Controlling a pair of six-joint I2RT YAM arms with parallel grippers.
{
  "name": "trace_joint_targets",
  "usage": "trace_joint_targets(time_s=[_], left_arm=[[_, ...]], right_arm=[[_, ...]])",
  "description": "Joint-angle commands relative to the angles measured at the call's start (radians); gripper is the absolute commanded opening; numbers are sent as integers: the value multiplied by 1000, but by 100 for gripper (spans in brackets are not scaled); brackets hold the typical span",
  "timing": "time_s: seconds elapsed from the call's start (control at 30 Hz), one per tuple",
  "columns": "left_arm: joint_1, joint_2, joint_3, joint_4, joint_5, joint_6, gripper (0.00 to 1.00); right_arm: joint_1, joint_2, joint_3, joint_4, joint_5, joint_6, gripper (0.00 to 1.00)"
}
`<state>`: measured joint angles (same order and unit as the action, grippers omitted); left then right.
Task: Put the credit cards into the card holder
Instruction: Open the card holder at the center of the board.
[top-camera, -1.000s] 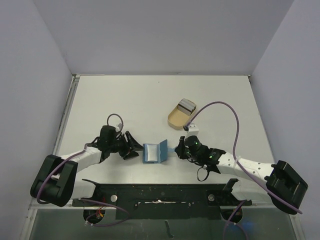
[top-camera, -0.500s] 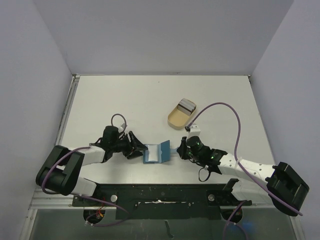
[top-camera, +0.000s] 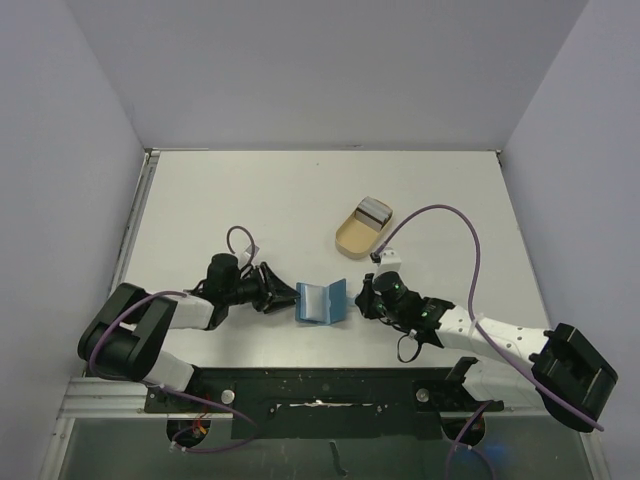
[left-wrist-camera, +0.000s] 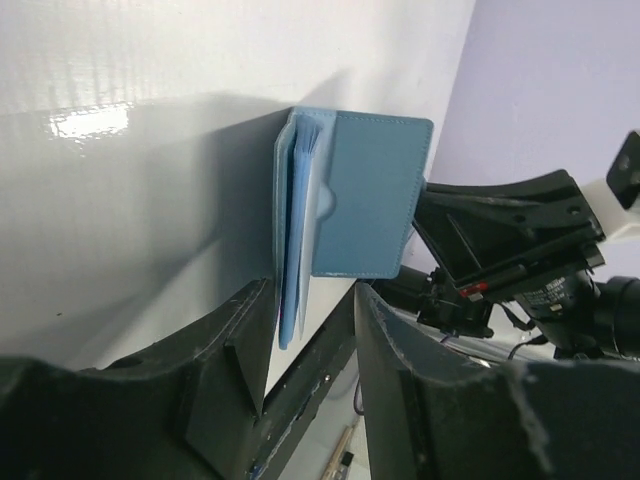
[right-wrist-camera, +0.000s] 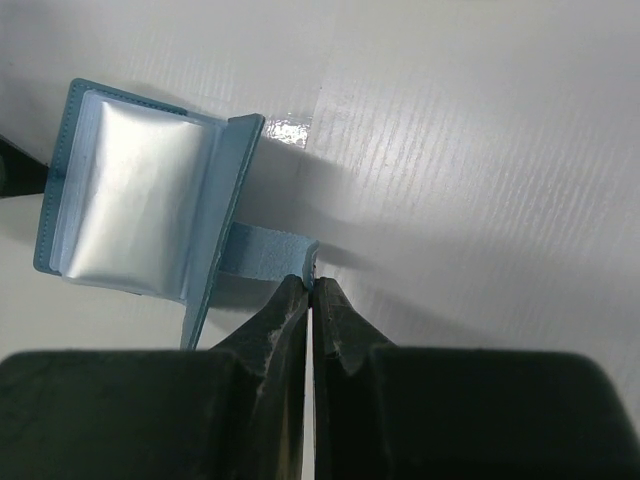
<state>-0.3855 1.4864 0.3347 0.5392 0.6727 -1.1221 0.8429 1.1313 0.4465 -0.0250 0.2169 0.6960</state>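
The blue card holder stands half open on the table between my two grippers. My right gripper is shut on its little closing tab, pinching the tab's tip. A silvery-grey face shows in one pocket; whether it is a card I cannot tell. My left gripper is at the holder's left edge. Its jaws stand apart, with the lower end of one flap between them, close to the left finger. The grey credit cards lie in the dish at the back.
The tan oval dish sits behind and right of the card holder. A purple cable arcs over the right arm. The black rail runs along the table's near edge. Grey walls close in three sides.
My left gripper has moved right up to the card holder's left edge and its jaws have narrowed. The holder has shifted slightly right. The right gripper stays shut on the tab.
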Motion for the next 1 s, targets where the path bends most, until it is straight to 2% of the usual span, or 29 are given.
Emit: trace_joint_targets(time_s=[0.0,0.4,0.77,0.97], left_arm=[[-10,10,-33,256,47,-95,37],[-13,69,-44,236,48,-33,43],[-13,-1,24,-112,-50,175,45],[-22,43,10,-4,-20,127,46]], right_arm=[[-6,14,-8,23,15,-4,0],[-6,44,-81,60,25,66,0],[-7,45,-107,60,41,78,0],[-7,45,-112,81,32,83,0]])
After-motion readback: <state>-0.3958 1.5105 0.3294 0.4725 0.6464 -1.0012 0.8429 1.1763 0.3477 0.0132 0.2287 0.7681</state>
